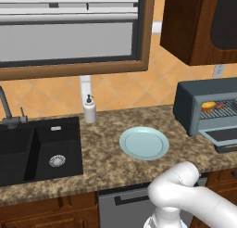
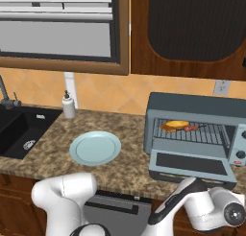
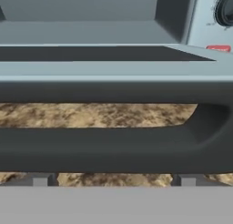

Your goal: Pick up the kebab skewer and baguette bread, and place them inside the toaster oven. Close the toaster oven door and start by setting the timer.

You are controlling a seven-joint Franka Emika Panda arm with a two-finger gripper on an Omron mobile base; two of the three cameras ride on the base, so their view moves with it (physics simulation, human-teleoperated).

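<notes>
The toaster oven point(image 2: 192, 108) stands on the counter at the right, and its door point(image 2: 191, 164) hangs dropped open. On the wire rack inside lie the golden baguette bread point(image 2: 175, 125) and, just right of it, the kebab skewer point(image 2: 193, 128); the oven point(image 1: 203, 106) and the bread point(image 1: 209, 105) are also seen from the left base. In the hand view the door's dark bar handle point(image 3: 113, 148) runs across, close in front of my gripper point(image 3: 110, 181). Its fingertips point(image 3: 40, 180) stand wide apart below the handle, open, with nothing held. A timer knob point(image 3: 225, 9) sits at the top right.
An empty pale blue plate point(image 1: 144, 142) rests mid-counter. A black sink point(image 1: 39, 148) with a faucet is at the left, with a white soap dispenser point(image 1: 89, 109) behind. A dark wooden cabinet point(image 2: 187, 29) hangs above the oven. My arm point(image 2: 192, 206) reaches toward the open oven door's handle.
</notes>
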